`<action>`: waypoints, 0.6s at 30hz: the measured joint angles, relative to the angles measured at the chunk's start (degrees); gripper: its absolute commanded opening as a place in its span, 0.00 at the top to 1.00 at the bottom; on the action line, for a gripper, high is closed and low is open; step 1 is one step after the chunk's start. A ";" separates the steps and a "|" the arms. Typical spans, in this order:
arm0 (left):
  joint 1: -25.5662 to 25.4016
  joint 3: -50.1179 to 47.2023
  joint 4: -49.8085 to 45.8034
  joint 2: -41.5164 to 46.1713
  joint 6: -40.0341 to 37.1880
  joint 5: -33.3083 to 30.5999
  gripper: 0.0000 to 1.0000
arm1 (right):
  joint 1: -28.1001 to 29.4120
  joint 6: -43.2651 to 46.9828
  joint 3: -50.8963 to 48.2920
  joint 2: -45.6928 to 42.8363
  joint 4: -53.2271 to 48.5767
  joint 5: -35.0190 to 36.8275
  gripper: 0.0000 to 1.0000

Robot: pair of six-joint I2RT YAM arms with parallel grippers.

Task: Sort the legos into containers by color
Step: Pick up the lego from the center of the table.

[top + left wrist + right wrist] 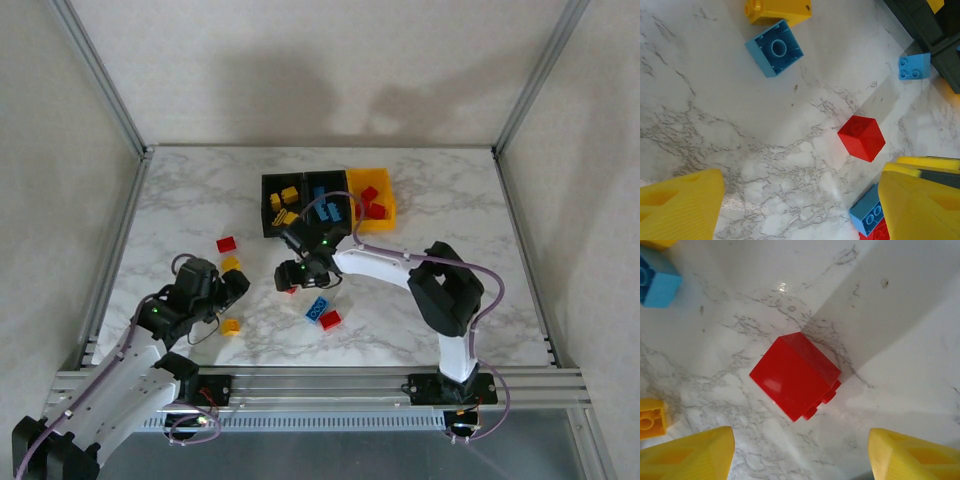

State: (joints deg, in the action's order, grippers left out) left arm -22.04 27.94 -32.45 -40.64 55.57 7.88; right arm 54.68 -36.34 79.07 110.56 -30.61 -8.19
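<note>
The containers stand in a row at the back. One black bin (283,203) holds yellow legos, another black bin (327,205) holds blue ones, and a yellow-orange bin (372,200) holds red ones. My right gripper (800,457) is open above a red brick (795,376). That brick lies on its side just ahead of the fingertips, untouched. My left gripper (800,210) is open over bare marble, with nothing between its fingers. Ahead of it lie a red brick (861,137), an upturned blue brick (774,47) and a yellow brick (777,10).
Loose bricks dot the table: red (226,244), yellow (231,264), yellow (231,326), and a blue (317,309) and red (330,320) pair. A small blue brick (914,66) lies near the bins. Metal frame posts and white walls bound the table.
</note>
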 measured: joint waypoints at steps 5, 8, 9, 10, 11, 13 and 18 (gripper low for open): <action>0.00 -0.28 0.31 0.00 0.02 -0.09 0.20 | 0.00 -1.46 1.88 4.35 -0.04 -0.15 0.30; 0.00 -1.22 0.52 -0.07 0.02 -0.07 0.20 | 0.02 -2.05 3.85 6.25 -0.04 -0.85 0.30; 0.00 -1.60 0.61 -0.20 0.02 -0.07 0.20 | 0.02 -2.12 4.70 6.78 -0.02 -0.94 0.30; 0.00 -1.92 0.66 -0.33 0.04 -0.07 0.20 | 0.02 -2.25 5.57 7.21 -0.11 -0.94 0.30; 0.00 -2.16 0.68 -0.33 0.04 -0.07 0.20 | 0.02 -2.29 6.43 7.54 -0.26 -0.94 0.31; 0.00 -2.56 0.74 -0.31 0.04 -0.07 0.20 | 0.02 -2.32 8.68 8.57 -0.24 -0.94 0.31; 0.00 -2.69 0.83 -0.24 0.22 -0.07 0.20 | 0.02 -2.21 13.03 11.87 -0.50 -0.85 0.38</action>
State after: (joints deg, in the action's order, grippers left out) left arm -22.04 25.26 -31.62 -40.88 55.79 7.81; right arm 54.70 -38.54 92.09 122.43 -31.11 -9.04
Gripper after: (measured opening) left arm 0.802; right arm 0.653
